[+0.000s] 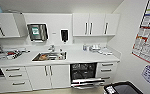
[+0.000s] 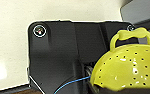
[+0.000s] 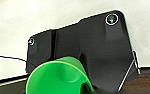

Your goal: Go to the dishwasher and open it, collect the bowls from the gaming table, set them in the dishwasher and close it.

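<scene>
Facing the kitchen counter (image 1: 73, 58), the robot looks down on the dishwasher (image 1: 84, 75), its door lowered and racks showing. At the left wrist sits a yellow-green bowl (image 2: 126, 70), pierced with holes and fitted with a loop handle; at the right wrist, a bright green bowl (image 3: 57, 77). Each appears carried, though whether either gripper is clamped cannot be told. Both bowls look light, stiff and smooth, likely plastic, best taken by the rim.
</scene>
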